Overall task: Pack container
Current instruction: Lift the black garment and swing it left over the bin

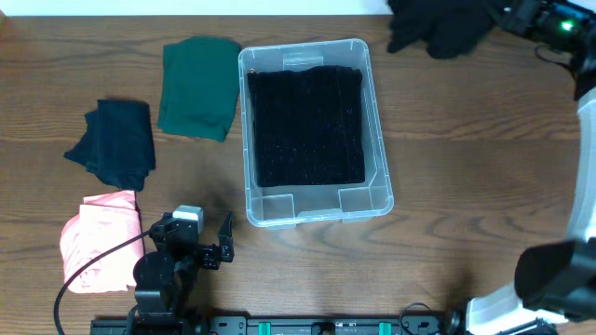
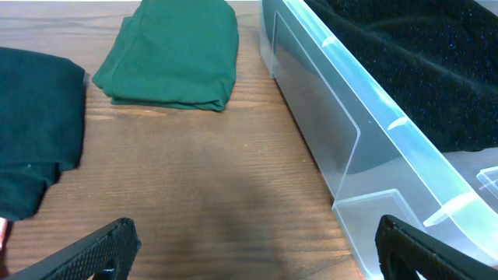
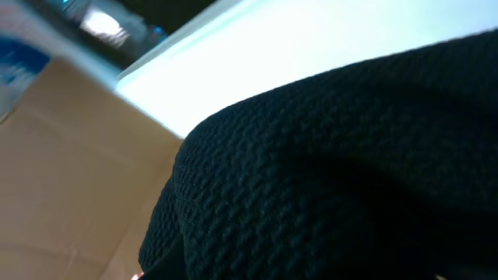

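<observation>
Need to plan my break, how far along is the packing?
Done: one black knit garment lies in the container. In hand: the right gripper holds a bunched black garment. Remaining: green garment, dark garment and pink garment on the table; left gripper open.

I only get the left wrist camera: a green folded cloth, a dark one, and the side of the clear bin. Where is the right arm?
Observer: Its right hand is at the far right edge, closed on a bunched black garment.
Operator: Anything outside the bin that I can't see?
Observer: A pink garment lies at the near left.
Operator: How full is the bin?
Observer: A black knit layer covers most of the container floor; only the near end is bare.
</observation>
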`<act>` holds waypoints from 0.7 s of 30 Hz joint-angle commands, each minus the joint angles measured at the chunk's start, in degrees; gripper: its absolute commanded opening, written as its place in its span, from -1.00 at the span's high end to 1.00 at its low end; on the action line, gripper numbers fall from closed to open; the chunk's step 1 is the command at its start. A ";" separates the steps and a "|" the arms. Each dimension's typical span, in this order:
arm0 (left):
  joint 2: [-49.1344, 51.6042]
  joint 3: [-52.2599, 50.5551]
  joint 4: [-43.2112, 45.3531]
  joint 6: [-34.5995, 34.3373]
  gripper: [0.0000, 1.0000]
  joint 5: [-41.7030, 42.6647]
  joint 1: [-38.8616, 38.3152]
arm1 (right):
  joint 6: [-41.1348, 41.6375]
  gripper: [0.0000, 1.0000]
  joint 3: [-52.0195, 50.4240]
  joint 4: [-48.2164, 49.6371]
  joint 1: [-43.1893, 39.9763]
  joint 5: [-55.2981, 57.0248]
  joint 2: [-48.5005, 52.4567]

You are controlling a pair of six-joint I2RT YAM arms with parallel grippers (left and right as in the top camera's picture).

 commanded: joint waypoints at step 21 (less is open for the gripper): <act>-0.31 -1.11 0.07 0.28 -0.96 -0.26 -0.07 | 1.33 0.98 0.44 10.99 29.92 9.81 -0.33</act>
